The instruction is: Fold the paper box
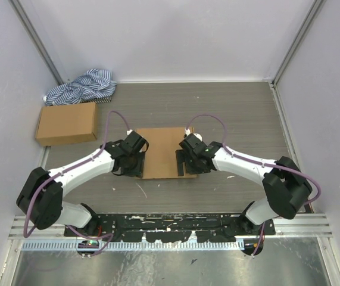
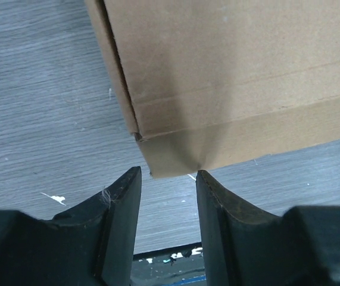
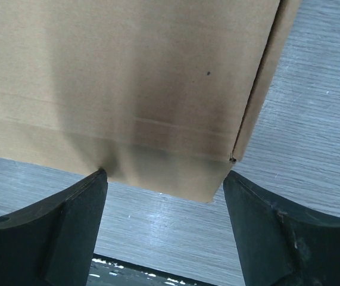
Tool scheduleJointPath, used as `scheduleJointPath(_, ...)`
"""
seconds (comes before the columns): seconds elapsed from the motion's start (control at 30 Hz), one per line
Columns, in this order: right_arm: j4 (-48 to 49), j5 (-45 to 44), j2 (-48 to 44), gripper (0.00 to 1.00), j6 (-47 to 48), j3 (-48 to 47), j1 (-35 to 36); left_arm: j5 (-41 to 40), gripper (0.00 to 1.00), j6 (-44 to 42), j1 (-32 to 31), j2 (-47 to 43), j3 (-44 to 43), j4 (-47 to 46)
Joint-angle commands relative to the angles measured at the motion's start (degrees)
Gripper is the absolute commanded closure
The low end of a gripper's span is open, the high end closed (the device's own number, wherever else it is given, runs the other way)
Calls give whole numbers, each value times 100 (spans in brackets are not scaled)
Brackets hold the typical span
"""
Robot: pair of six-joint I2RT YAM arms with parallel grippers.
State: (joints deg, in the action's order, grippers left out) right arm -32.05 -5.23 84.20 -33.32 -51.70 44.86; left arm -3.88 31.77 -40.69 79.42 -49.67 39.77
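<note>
The paper box (image 1: 162,152) lies flat and closed on the grey table between the two arms. Its near-left corner fills the top of the left wrist view (image 2: 229,83); its near-right corner fills the right wrist view (image 3: 134,89). My left gripper (image 1: 135,165) is at the box's near-left corner, open and empty, with the front flap's corner just beyond the fingertips (image 2: 168,174). My right gripper (image 1: 187,164) is at the near-right corner, open wide and empty, with the flap's edge between its fingertips (image 3: 165,179).
A smaller ready-made cardboard box (image 1: 66,123) sits at the far left. A striped blue-and-white cloth (image 1: 81,87) lies behind it. White walls close in the table on three sides. A black base plate (image 1: 170,226) runs along the near edge.
</note>
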Motion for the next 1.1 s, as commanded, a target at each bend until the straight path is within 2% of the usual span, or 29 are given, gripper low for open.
scheduleJointPath(0.0, 261, -249, 56, 17, 11, 35, 15, -433, 52, 77, -22, -31, 89, -200)
scheduleJointPath(0.2, -27, -277, -351, 15, 88, -108, 20, -604, 49, 101, -24, -315, 25, -111)
scheduleJointPath(0.4, -752, -642, -946, 14, 238, -643, 23, -375, 47, 84, -26, -991, -71, -32)
scheduleJointPath(0.53, -863, -1097, -905, 17, 455, -1341, 18, -34, 52, 70, -22, -1480, 126, -262)
scheduleJointPath(0.57, -772, -1185, -788, 28, 529, -1537, -9, 132, 56, 67, -23, -1596, 257, -447)
scheduleJointPath(0.6, -621, -1179, -634, 48, 666, -1761, -43, 278, 65, 62, -25, -1675, 386, -637)
scheduleJointPath(0.63, -400, -1163, -461, 71, 832, -1969, -73, 404, 74, 58, -25, -1734, 516, -796)
scheduleJointPath(0.67, -190, -1243, -246, 95, 983, -2159, -112, 494, 87, 58, -21, -1764, 614, -924)
scheduleJointPath(0.7, -21, -1379, -11, 99, 1112, -2399, -151, 552, 98, 45, -22, -1757, 712, -1055)
scheduleJointPath(0.73, 128, -1432, 273, 99, 1210, -2665, -221, 595, 100, 30, -22, -1717, 793, -1137)
scheduleJointPath(0.87, 794, -932, 1550, 99, 1460, -3723, -670, 825, 100, -54, -51, -1499, 1057, -1488)
scheduleJointPath(0.97, 993, -256, 2643, 99, 1519, -4681, -1042, 788, 100, -31, -71, -1385, 1217, -1687)
scheduleJointPath(1.07, 1118, 41, 3681, 99, 1624, -5605, -1220, 705, 100, 17, -101, -1289, 1352, -1884)
